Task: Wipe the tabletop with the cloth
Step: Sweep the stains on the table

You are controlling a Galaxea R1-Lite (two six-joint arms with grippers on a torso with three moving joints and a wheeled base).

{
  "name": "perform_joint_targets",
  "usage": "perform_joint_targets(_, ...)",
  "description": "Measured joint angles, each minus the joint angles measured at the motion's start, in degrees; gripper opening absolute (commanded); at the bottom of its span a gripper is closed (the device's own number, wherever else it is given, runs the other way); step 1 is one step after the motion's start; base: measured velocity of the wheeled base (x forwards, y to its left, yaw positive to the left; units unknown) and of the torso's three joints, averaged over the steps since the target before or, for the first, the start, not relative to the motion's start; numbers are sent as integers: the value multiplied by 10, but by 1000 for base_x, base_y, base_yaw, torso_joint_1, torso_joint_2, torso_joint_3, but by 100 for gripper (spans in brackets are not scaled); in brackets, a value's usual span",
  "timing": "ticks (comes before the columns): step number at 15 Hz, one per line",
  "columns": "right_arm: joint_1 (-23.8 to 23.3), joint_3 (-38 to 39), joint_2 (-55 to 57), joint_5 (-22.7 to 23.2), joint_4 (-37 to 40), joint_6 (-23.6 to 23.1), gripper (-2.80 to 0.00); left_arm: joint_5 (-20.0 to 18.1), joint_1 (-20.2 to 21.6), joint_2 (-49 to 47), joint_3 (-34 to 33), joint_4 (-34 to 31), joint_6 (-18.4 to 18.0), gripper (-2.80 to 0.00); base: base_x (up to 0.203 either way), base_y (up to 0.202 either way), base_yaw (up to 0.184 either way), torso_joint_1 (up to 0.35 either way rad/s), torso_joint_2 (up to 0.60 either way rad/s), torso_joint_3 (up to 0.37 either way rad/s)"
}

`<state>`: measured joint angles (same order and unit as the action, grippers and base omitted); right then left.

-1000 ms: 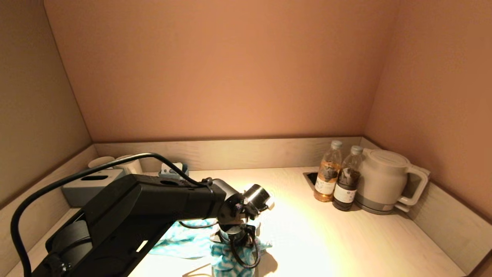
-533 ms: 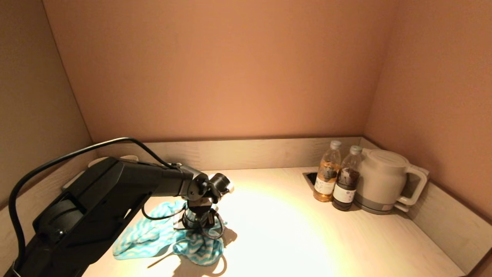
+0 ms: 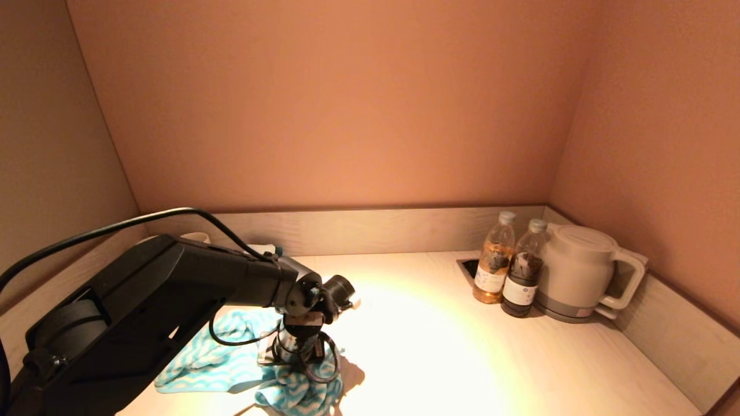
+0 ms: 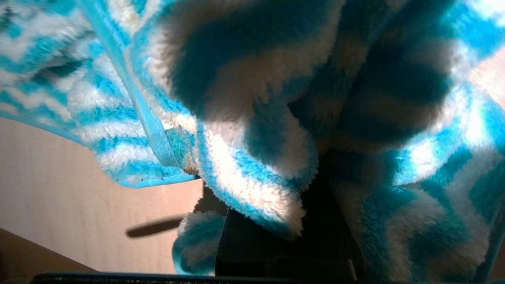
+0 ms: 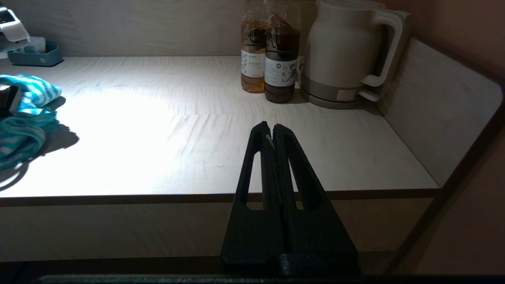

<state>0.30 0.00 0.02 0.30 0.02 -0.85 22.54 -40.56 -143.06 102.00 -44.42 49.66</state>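
The blue-and-white zigzag cloth (image 3: 215, 363) lies bunched on the light wooden tabletop (image 3: 439, 346) at the near left. My left gripper (image 3: 299, 357) points straight down into the cloth and is shut on a fold of it. In the left wrist view the cloth (image 4: 244, 130) fills the frame and wraps round the dark fingers (image 4: 272, 244), hiding their tips. The cloth also shows in the right wrist view (image 5: 23, 114). My right gripper (image 5: 273, 128) is shut and empty, parked low before the table's front edge, out of the head view.
Two bottles (image 3: 492, 263) (image 3: 522, 271) and a white kettle (image 3: 578, 271) stand at the back right, next to a dark recess (image 3: 467, 266). A cup (image 3: 193, 237) and a blue tray (image 5: 35, 55) sit at the back left. Low walls rim the table.
My left gripper has dragged the cloth leftward across the table, then a little nearer. The cloth trails to its left. The right arm has not moved.
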Motion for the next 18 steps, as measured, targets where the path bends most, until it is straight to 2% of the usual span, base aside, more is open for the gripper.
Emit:
perform_joint_targets(2, 0, 0, 0, 0, 0, 0, -280, -34, -43, -2, 43, 2, -3, -280, 0, 0, 0, 0, 0, 0)
perform_joint_targets(4, 0, 0, 0, 0, 0, 0, -280, -82, -75, -2, 82, 28, -38, -280, 0, 0, 0, 0, 0, 0)
perform_joint_targets(8, 0, 0, 0, 0, 0, 0, -280, -103, -110, 13, 97, 117, -113, -280, 0, 0, 0, 0, 0, 0)
perform_joint_targets(10, 0, 0, 0, 0, 0, 0, -280, -105, -111, 8, 99, 183, -164, -280, 0, 0, 0, 0, 0, 0)
perform_joint_targets(11, 0, 0, 0, 0, 0, 0, -280, -106, -108, 4, 99, 208, -172, -280, 0, 0, 0, 0, 0, 0)
perform_joint_targets(15, 0, 0, 0, 0, 0, 0, -280, -122, -83, 10, 99, 319, -176, -280, 0, 0, 0, 0, 0, 0)
perform_joint_targets(18, 0, 0, 0, 0, -1, 0, -280, -132, -80, 25, 99, 342, -194, -280, 0, 0, 0, 0, 0, 0)
